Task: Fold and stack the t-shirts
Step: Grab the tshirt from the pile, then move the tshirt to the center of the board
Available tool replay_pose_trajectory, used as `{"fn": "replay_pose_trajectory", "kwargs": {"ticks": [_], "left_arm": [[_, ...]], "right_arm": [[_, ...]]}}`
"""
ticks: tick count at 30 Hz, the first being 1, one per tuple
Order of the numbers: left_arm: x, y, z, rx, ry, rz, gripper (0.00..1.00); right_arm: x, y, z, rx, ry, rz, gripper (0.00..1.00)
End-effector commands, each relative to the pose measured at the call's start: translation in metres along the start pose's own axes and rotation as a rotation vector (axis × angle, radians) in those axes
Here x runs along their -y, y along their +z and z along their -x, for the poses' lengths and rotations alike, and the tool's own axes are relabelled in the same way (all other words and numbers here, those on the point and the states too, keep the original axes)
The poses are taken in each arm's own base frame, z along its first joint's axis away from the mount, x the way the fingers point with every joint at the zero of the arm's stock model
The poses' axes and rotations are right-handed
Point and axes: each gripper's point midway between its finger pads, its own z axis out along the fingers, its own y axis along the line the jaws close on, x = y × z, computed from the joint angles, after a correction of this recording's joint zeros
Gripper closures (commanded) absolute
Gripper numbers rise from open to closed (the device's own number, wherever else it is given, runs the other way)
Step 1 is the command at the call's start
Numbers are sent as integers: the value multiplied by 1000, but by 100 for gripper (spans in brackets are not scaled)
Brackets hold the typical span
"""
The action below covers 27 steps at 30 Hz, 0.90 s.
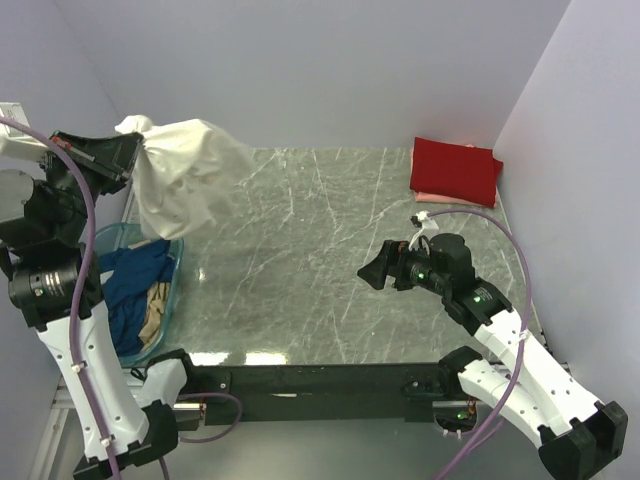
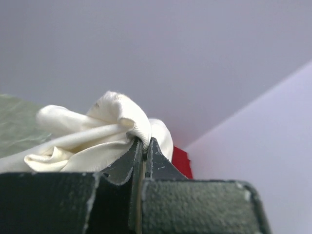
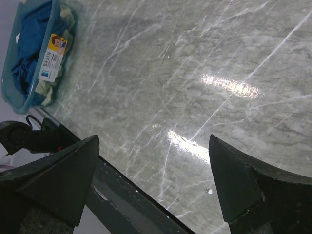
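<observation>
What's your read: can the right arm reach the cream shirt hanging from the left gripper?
Probably yes: the right gripper is open and empty, and nothing stands on the marble table between it and the cream t-shirt.

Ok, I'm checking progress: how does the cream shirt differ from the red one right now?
The cream shirt hangs in the air, pinched in the shut left gripper; the red shirt lies on the table at its far right corner. The cream shirt is bunched and unfolded; the red shirt is folded into a neat rectangle on a pink cloth. Both are plain cloth.
</observation>
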Motion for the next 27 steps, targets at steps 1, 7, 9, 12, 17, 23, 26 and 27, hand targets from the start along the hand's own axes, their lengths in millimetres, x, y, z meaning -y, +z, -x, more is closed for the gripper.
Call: {"fn": "replay_pose_trajectory", "kwargs": {"ticks": [1,7,9,12,17,23,26,27], "left_arm": [[49,-7,4,5,-2,-228,99],[41,12,-38,-77,-76,-226,99],[50,20,-71,-162,-89,-259,99],[41,39,-127,-264,-110,-219,99],[50,55,-216,-430,-101,-200,99],[49,73,-337,-686,-48,-150,92],[35,83,-375,-765,1,-77,74],[30,87,-383,-771,9,-54,70]], "right_arm": [[-13,-3,18,60,-36,43,2],[-14,-3,20,69,-28,44,2],[-15,-4,21,74,-24,49,2],[-13,-3,20,78,-12,41,2],[-9,-2,15,79,8,35,2],[2,3,5,74,34,8,3],[11,8,-2,65,49,-19,4],[15,10,-3,67,55,-36,4]]}}
